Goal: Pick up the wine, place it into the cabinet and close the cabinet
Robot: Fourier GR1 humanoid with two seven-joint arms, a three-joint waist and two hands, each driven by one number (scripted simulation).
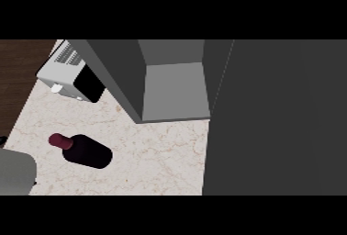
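Wine bottle (82,149) stands on the counter (156,156), cap toward upper left, well short of the open cabinet (173,92). Only my left forearm (15,173) shows, just beside it (hands out of view, fingers I can't tell), so left's nearer.

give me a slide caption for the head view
Dark wine bottle standing on marble counter before the open grey cabinet.

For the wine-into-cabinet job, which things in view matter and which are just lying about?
Job: wine bottle standing on the counter; open cabinet; its door.
Lying about: toaster at the counter's back left.
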